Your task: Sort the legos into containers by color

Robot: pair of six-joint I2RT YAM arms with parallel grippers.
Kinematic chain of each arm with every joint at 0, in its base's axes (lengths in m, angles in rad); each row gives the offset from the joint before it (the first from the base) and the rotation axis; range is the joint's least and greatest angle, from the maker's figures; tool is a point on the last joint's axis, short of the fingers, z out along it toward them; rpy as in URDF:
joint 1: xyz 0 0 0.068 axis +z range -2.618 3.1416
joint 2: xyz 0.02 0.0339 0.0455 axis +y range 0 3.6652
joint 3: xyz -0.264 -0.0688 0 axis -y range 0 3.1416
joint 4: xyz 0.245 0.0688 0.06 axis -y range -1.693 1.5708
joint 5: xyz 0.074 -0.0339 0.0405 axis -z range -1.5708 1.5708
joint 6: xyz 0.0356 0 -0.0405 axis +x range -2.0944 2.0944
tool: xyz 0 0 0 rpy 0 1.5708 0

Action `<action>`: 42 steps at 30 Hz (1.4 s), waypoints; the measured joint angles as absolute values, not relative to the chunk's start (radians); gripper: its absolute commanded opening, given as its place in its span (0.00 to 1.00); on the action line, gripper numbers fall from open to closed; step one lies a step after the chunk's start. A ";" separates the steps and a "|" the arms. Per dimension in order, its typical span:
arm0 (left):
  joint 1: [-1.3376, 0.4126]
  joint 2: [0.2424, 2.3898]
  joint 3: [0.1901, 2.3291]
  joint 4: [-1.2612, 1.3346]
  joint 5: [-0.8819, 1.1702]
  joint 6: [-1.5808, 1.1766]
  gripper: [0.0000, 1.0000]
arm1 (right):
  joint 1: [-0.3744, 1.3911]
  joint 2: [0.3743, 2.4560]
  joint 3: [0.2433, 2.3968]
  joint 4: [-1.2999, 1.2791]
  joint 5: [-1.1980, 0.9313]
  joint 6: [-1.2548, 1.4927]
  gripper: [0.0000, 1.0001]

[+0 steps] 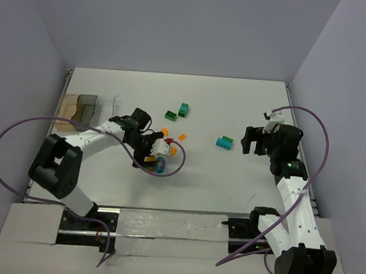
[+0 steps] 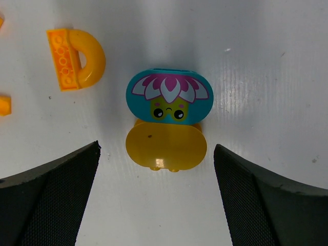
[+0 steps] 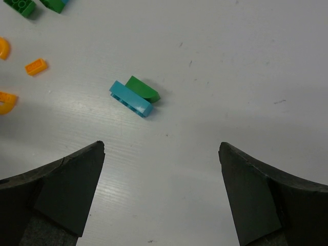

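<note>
My left gripper (image 1: 156, 157) is open. In the left wrist view it (image 2: 156, 154) sits on either side of a yellow oval lego (image 2: 165, 147) with a teal flower-face lego (image 2: 169, 96) just beyond it. An orange curved lego (image 2: 77, 58) lies to the far left of them. My right gripper (image 1: 253, 141) is open and empty (image 3: 161, 146), just right of a cyan brick (image 3: 130, 98) that touches a green curved piece (image 3: 143, 88). The pair shows in the top view (image 1: 224, 142). A smoky brown container (image 1: 84, 107) and a clear container (image 1: 109, 104) stand at the left.
A green brick (image 1: 171, 116) and a teal brick (image 1: 184, 110) lie at mid-table. Small orange pieces (image 1: 182, 137) lie right of the left gripper, one also in the right wrist view (image 3: 36, 66). Purple cables loop off both arms. The walls close the table at back and sides.
</note>
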State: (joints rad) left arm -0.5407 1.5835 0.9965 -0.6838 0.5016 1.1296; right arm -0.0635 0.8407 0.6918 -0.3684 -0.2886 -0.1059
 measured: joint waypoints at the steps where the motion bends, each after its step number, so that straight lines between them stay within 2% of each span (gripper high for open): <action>1: -0.541 1.589 0.995 -0.678 0.497 1.129 0.99 | -0.064 0.843 0.692 -0.369 -0.289 -0.106 1.00; 19: -0.542 1.622 0.906 -0.577 0.463 1.102 0.99 | -0.064 0.843 0.692 -0.369 -0.289 -0.106 1.00; 27: -0.546 1.622 0.894 -0.520 0.456 1.080 0.96 | -0.064 0.845 0.692 -0.371 -0.290 -0.106 1.00; 29: -0.549 1.622 0.891 -0.513 0.453 1.080 0.92 | -0.064 0.848 0.692 -0.371 -0.291 -0.106 1.00; 31: -0.551 1.622 0.891 -0.511 0.452 1.081 0.82 | -0.064 0.853 0.692 -0.372 -0.295 -0.106 1.00; 34: -0.554 1.622 0.883 -0.503 0.449 1.084 0.75 | -0.064 0.863 0.692 -0.374 -0.300 -0.106 1.00; 37: -0.557 1.621 0.878 -0.499 0.449 1.084 0.63 | -0.064 0.868 0.692 -0.377 -0.302 -0.106 1.00; 42: -0.558 1.618 0.877 -0.499 0.448 1.084 0.50 | -0.064 0.873 0.694 -0.381 -0.315 -0.103 1.00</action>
